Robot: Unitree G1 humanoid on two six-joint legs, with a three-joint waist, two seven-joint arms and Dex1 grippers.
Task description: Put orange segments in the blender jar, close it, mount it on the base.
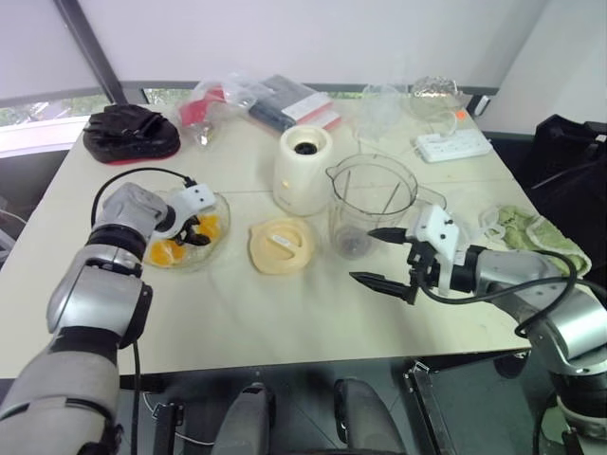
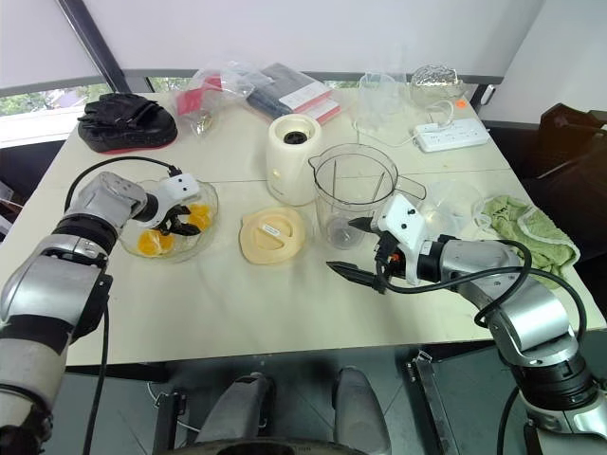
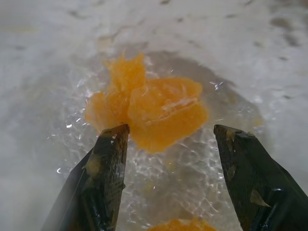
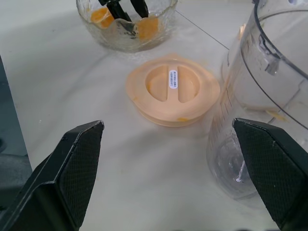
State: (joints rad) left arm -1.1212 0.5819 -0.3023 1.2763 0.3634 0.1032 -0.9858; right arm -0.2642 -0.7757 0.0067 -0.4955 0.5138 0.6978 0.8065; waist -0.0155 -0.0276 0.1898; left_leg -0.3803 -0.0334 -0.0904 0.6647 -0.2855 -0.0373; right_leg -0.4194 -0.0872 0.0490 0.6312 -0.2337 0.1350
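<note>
glossy orange segments (image 3: 159, 113) in crinkled bowl (image 1: 216, 248), left gripper (image 3: 168, 144) fingers apart, right gripper (image 1: 379, 256) spread wide

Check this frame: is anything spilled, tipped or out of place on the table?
Nothing stands out. The blender jar and base stand upright, the lid lies flat, and the orange segments stay inside their bowl.

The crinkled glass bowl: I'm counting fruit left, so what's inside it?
The bowl holds orange segments, with the open left gripper reaching in around one clump. The arm and fingers cover part of the bowl, so no exact count.
</note>
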